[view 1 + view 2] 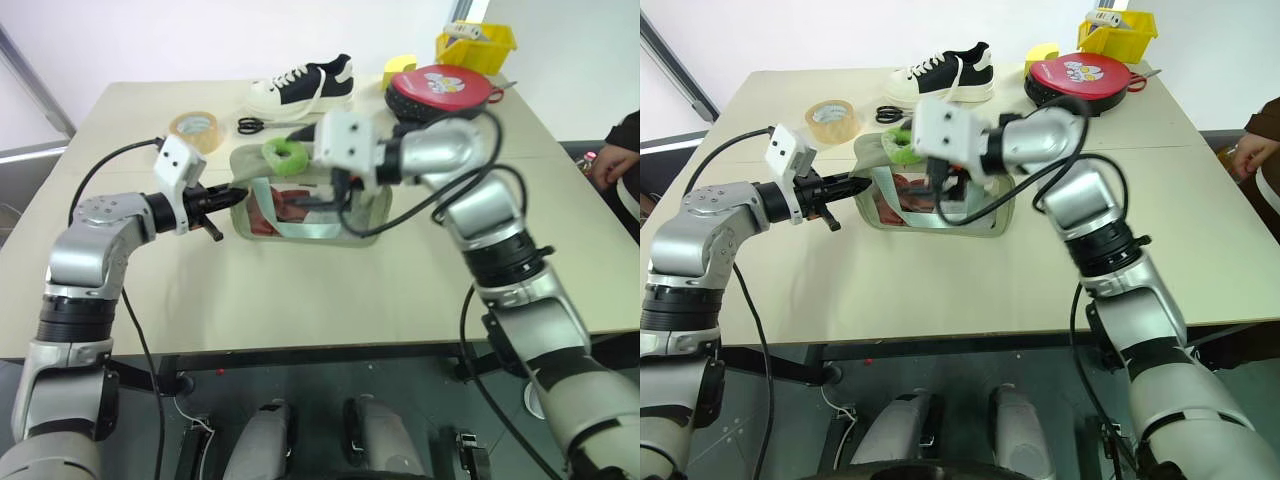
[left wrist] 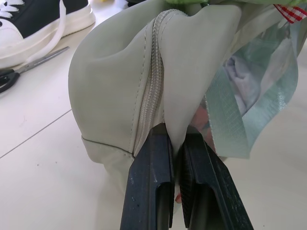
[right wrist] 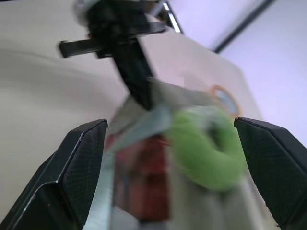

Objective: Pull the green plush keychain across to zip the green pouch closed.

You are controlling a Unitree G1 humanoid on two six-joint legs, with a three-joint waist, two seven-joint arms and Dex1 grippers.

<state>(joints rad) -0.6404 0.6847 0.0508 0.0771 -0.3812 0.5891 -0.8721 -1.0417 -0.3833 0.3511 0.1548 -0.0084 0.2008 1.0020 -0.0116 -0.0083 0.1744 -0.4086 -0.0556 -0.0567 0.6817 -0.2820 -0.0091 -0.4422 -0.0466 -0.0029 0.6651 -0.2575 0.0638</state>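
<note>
Being pinched at its left end, the pouch (image 1: 305, 205) is being steadied by the left gripper (image 1: 226, 198), whose fingers (image 2: 148, 187) are clenched on a fold of fabric just below the zipper's end. The pouch is sitting at the table's (image 1: 300, 290) middle, with a tape roll (image 1: 197, 130) at about ten o'clock from it, a shoe (image 1: 305, 85) at twelve and a red case (image 1: 440, 90) at about two.

The keychain (image 1: 285, 155) is lying on the pouch's top toward its left end, at about eleven o'clock from the pouch's centre. The right gripper (image 3: 170, 158) is being held with its jaws released and spread wide, the plush loop being framed between them in the wrist view but not being touched.

The step in hand is judged to be the taking of the keychain. To be done well, the jaws should be centred on the loop before being shut, so that the plush itself, not the teal strap (image 1: 300, 225) beside it, is being caught. The pull should then be drawn along the zipper line, low and straight, while the left pinch is being kept firm, since otherwise the soft bag is likely to be dragged or buckled.
</note>
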